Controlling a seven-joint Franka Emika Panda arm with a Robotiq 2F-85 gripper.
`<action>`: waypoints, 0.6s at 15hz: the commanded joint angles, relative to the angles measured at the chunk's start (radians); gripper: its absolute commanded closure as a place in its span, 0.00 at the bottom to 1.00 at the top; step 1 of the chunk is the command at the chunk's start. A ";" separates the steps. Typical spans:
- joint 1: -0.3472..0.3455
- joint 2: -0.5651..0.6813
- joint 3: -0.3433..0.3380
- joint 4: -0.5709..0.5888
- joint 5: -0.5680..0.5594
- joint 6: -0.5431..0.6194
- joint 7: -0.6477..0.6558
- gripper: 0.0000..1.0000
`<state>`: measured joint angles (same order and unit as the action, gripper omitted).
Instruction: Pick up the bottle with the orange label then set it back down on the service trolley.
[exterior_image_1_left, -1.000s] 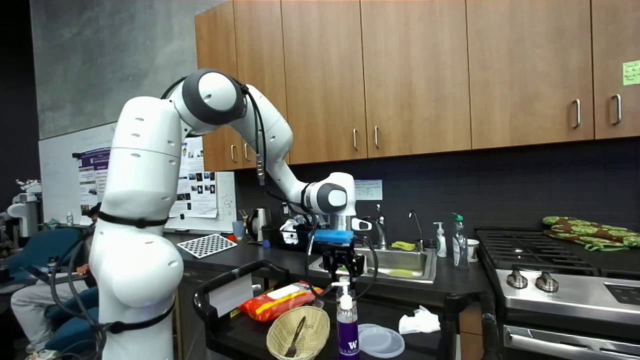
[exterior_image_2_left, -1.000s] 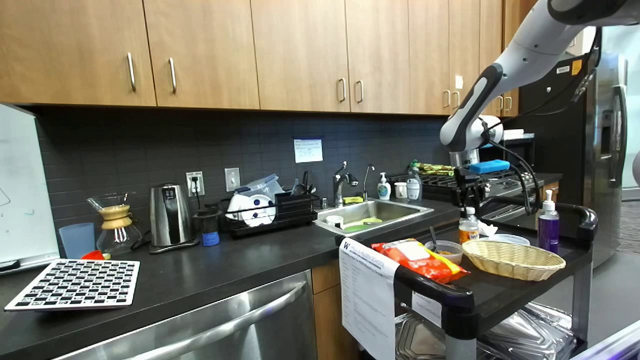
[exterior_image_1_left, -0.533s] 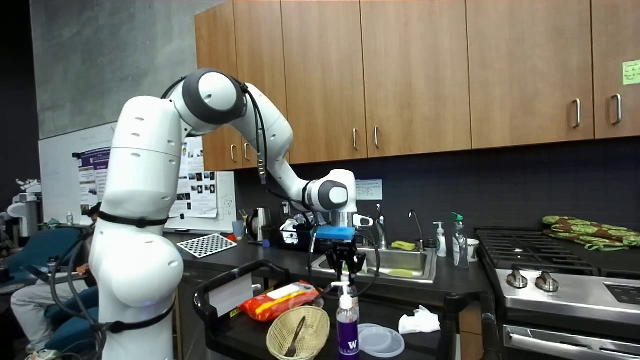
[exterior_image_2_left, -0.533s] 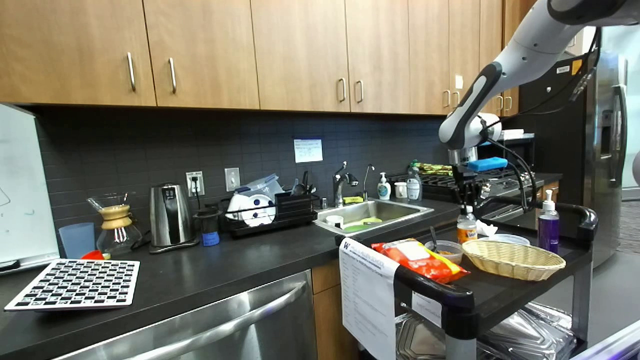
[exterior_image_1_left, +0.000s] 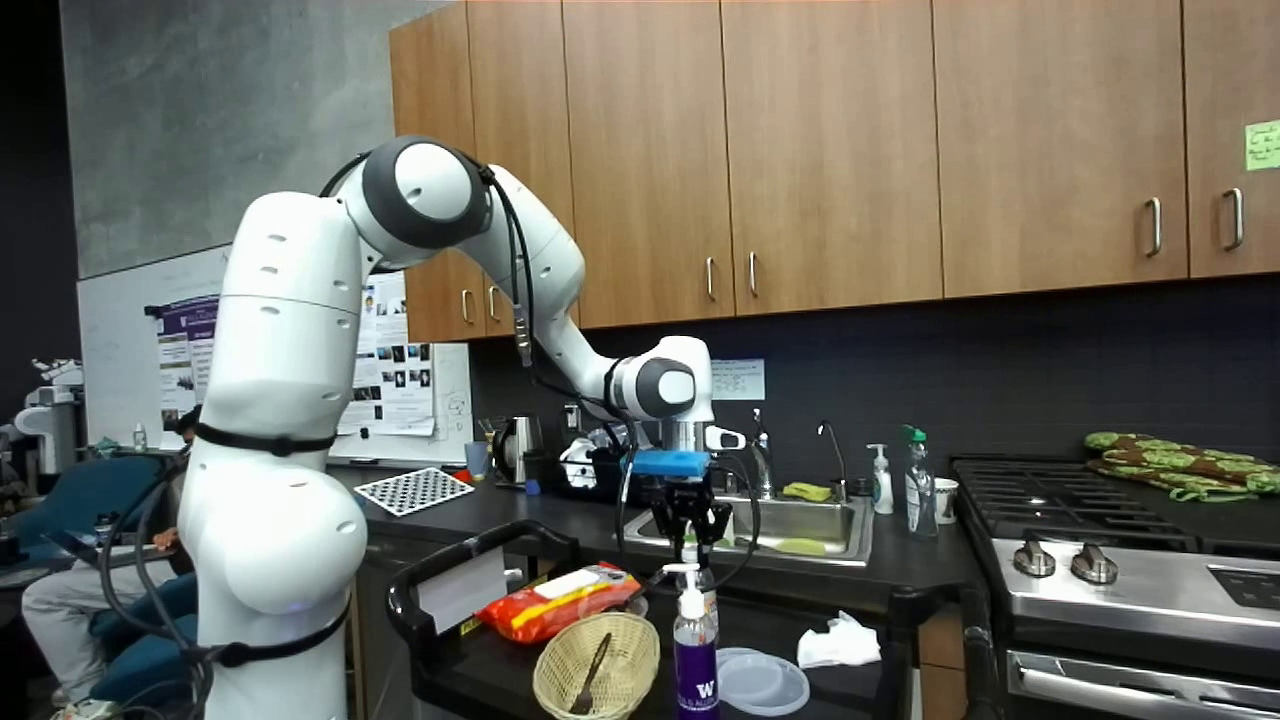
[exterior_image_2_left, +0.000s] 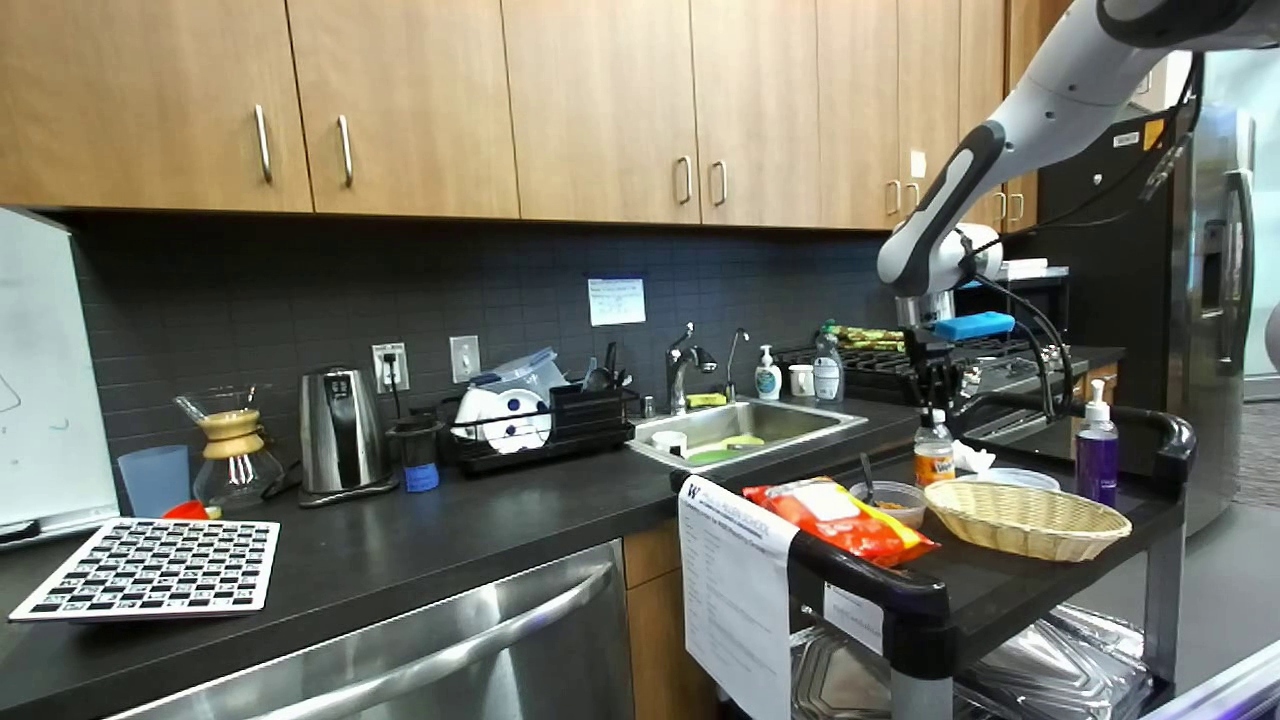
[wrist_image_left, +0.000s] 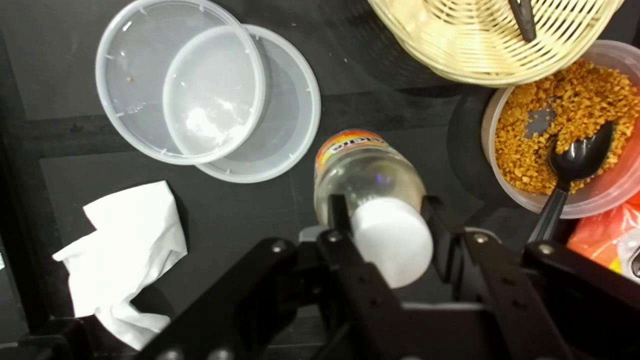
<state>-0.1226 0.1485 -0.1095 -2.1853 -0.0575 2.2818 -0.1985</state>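
- Over the surface, your end effector grips the orange-label btl near top.
- Grasp prob. done; lift off surface unclear.
- You've set-down left.

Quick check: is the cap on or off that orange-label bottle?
On. The wrist view shows a white cap covering the top of the bottle; how tight it is, I cannot tell.
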 joint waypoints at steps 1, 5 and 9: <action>0.008 -0.058 0.003 -0.019 -0.026 -0.032 0.021 0.85; 0.017 -0.095 0.009 -0.016 -0.049 -0.061 0.024 0.85; 0.024 -0.134 0.018 -0.018 -0.053 -0.101 0.018 0.85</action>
<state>-0.1082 0.0692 -0.0975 -2.1862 -0.0891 2.2214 -0.1956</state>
